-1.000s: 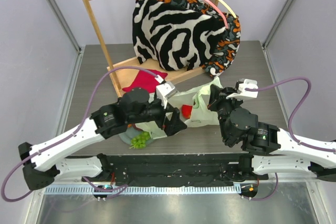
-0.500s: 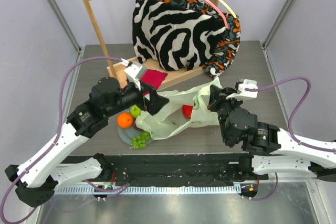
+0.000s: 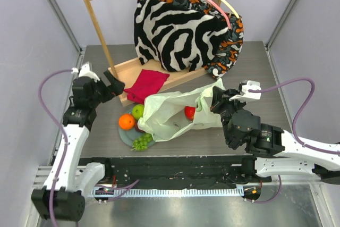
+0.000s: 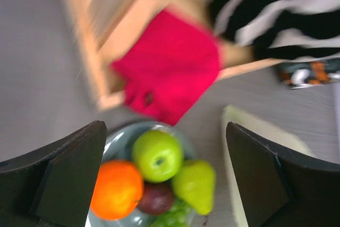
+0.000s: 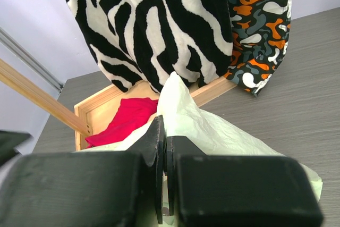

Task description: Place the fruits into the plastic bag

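Looking from above, the left gripper (image 3: 113, 85), jaws wide apart, hangs beyond the plate (image 3: 123, 137). It should drop squarely over one of the fruits (image 3: 126, 122) while the right gripper (image 3: 213, 102), clamped on the plastic bag (image 3: 170, 118) rim, holds the mouth up. Left wrist view: blurred, and the grapes (image 4: 174, 219) are cut off. Right wrist view: the bag's interior is hidden.

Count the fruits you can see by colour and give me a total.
Green: 3, green apple, pear, grape bunch
Orange: 1, the orange
Dark purple: 1, plum
Red: 1, red apple inside the plastic bag
Total: 6 in view
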Robot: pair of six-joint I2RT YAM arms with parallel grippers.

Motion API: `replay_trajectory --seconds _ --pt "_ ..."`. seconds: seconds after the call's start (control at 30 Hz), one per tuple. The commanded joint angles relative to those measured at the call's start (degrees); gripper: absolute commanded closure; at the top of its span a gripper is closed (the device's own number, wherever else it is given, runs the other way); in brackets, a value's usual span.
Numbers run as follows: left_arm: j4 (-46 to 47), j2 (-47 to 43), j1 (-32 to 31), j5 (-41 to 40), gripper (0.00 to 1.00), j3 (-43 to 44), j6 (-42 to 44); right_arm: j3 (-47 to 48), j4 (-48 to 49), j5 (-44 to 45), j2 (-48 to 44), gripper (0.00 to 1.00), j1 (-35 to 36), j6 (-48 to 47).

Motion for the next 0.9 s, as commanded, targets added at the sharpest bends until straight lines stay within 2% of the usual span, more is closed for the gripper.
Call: replay_trajectory --seconds 0.0,0.07,0.13,0.23,0.3,0.6,0.87 --pt "3.2 2.3 9.5 10.4 0.0 -13.9 -11.0 0.7 0.7 1.3 -0.5 0.99 -0.1 1.6" --pt "6.3 1.1 9.6 11.5 0.0 -17.7 -12.4 0.6 0.1 1.3 -0.6 0.99 0.0 2.5" --pt "5.6 1.1 9.5 10.2 0.0 -19.5 -11.2 0.6 0.2 1.3 -0.8 0.99 0.0 2.6" --pt "1.3 1.9 9.5 5.9 0.0 -19.0 -6.7 0.8 0.2 1.1 -0.6 0.99 -0.1 2.9" --pt "-0.1 2.6 9.5 5.3 0.0 -19.0 -6.7 0.7 0.3 1.5 -0.4 0.99 -0.2 3.2" --pt "-2.7 5.3 1.6 -2.1 0.0 -18.4 -6.1 0.7 0.4 -2.4 -1.2 0.99 -0.2 4.6" --pt "-3.8 4.0 0.8 -2.5 0.0 -18.5 -5.9 -0.6 -0.2 -5.1 -1.0 0.99 -0.2 6.5"
